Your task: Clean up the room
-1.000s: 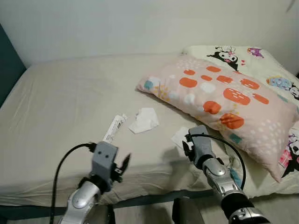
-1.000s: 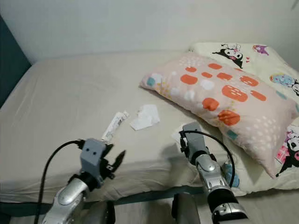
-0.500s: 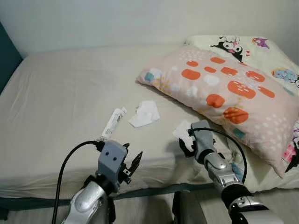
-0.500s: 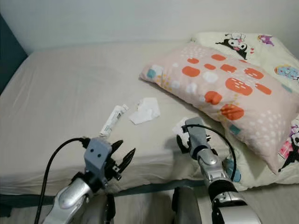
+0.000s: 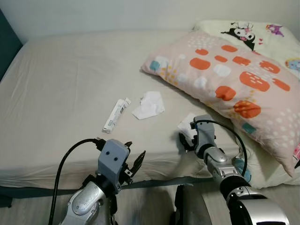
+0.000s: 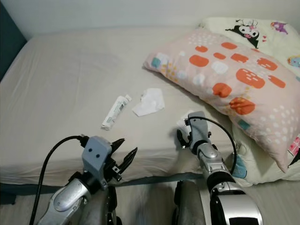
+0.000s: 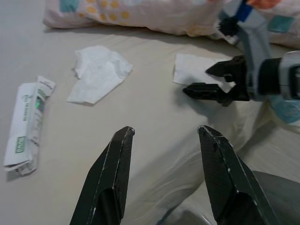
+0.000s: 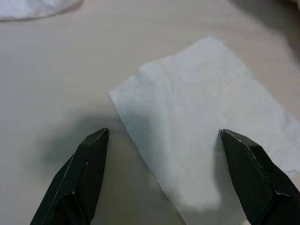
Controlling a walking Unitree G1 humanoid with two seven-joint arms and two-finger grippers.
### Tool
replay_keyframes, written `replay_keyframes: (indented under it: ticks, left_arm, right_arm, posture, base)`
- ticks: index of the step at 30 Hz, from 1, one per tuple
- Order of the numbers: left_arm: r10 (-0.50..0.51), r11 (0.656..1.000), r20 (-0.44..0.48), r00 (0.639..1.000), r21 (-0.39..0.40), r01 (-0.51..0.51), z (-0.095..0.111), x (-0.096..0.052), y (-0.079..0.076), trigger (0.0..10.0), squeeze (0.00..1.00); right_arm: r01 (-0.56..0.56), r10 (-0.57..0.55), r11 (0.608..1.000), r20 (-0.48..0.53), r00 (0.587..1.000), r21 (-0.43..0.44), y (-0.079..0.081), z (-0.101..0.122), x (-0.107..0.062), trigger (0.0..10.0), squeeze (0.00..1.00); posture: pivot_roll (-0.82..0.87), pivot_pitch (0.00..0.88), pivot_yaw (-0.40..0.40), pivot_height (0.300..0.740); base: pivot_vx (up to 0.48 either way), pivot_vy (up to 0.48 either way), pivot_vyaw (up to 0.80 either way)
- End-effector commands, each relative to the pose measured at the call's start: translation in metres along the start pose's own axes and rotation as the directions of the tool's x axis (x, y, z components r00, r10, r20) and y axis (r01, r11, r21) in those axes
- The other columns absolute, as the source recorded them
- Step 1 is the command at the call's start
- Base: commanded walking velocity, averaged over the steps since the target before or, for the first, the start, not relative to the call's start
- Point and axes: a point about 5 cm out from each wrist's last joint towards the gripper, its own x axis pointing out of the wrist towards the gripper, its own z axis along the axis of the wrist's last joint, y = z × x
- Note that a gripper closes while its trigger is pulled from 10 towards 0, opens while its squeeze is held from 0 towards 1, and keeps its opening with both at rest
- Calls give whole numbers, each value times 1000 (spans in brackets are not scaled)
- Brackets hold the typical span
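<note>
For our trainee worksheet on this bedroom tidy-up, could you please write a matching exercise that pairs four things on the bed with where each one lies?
Things
1. flat white paper sheet
2. crumpled white tissue
3. white squeezed tube
4. pink pillow with orange spots

Places
A. at the head of the bed, on the robot's right
B. mid-mattress, between the tube and the pillow
C. right in front of the open right gripper
D. furthest to the robot's left, ahead of the open left gripper

Pairs: 1-C, 2-B, 3-D, 4-A
</note>
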Motion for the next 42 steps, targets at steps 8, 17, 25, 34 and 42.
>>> replay_keyframes:
  ticks: [8,17,25,34,42]
  left_arm:
    - [-33,999,-43,999,12,33,-3,-5,-4,10000,0]
    - [-44,999,-51,998,16,45,-2,-3,-4,10000,0]
    - [-49,998,-58,997,23,50,-3,-1,-4,10000,0]
    - [-42,999,-58,997,19,43,-4,2,-4,10000,0]
    - [110,993,-87,990,-40,-114,-15,-1,11,10000,0]
  right_arm:
    - [16,-14,1000,-98,995,12,-2,-17,-3,10000,0]
    - [25,-23,1000,-114,993,16,-4,-19,-4,0,0]
    - [35,-33,999,-117,993,12,-6,-19,-4,0,0]
    - [32,-30,999,-102,994,24,-5,-15,-3,0,0]
    - [-28,29,997,-9,1000,73,9,2,3,0,0]
  posture:
    - [140,417,-32,592]
    - [140,415,-26,592]
    - [137,405,-23,592]
    - [130,383,-20,592]
    - [86,285,-36,592]
  base:
    - [0,0,0]
    - [0,0,0]
    - [0,0,0]
    - [0,0,0]
    - [0,0,0]
